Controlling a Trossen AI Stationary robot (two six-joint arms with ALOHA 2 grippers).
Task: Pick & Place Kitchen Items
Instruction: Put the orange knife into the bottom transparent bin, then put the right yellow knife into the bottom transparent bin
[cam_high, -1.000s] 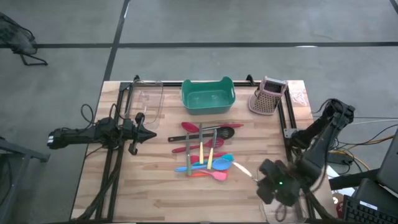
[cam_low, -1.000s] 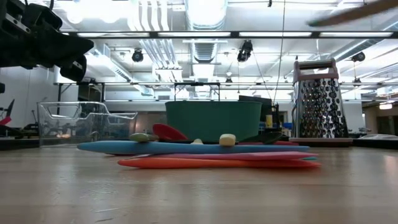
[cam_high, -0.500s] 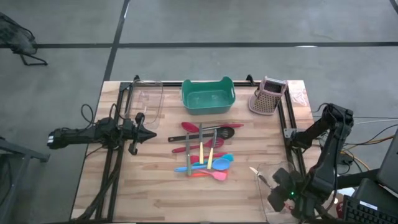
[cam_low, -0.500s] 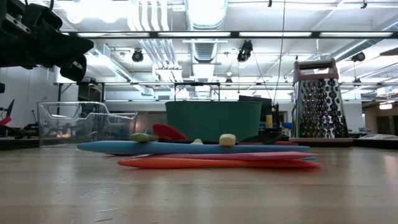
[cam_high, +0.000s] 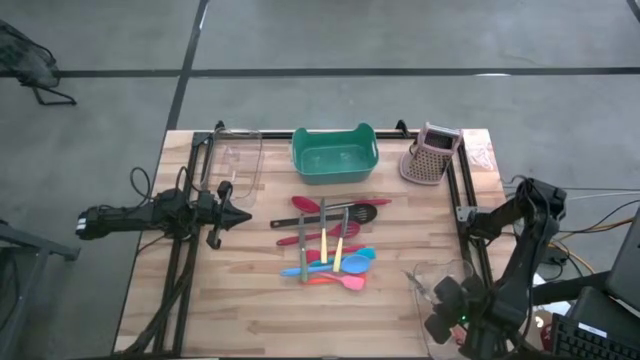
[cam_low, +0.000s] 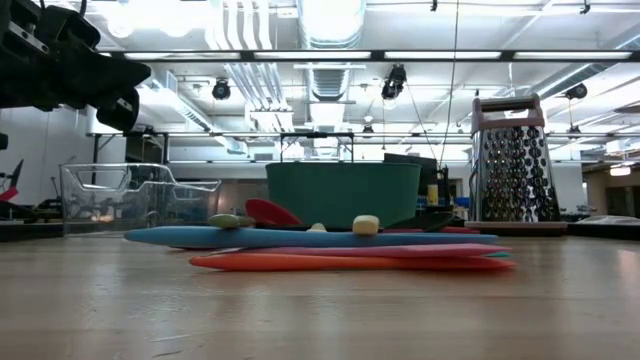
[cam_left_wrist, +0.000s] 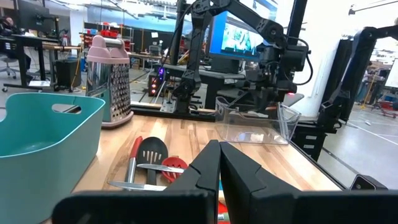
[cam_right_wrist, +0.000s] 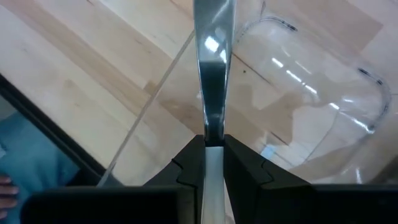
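Note:
The kitchen utensils (cam_high: 330, 245) lie in a loose pile at the table's middle: red, black, blue, pink and orange pieces crossing one another. They also show in the low view (cam_low: 330, 250). My right gripper (cam_high: 436, 292) is at the near right corner, shut on a slim shiny metal utensil (cam_right_wrist: 212, 56) above a clear tub (cam_right_wrist: 323, 93). My left gripper (cam_high: 245, 217) waits shut, left of the pile and off the table top; its wrist view (cam_left_wrist: 219, 155) looks over the utensils (cam_left_wrist: 149, 168). My right gripper pinches the metal utensil between its two fingers near its middle, coming from above and pointing down. The utensil lies across the fingers. It is lifted clear, its blade over the clear tub.
A teal tub (cam_high: 334, 155) stands at the far middle, a pinkish box grater (cam_high: 430, 155) to its right, and a second clear tub (cam_high: 235, 160) at the far left. The near right clear tub (cam_high: 445, 272) sits beside the arm's frame.
My right gripper has carried the metal utensil toward the near right corner and down over the clear tub. The utensil has left the top of the low view. The pile has stayed put.

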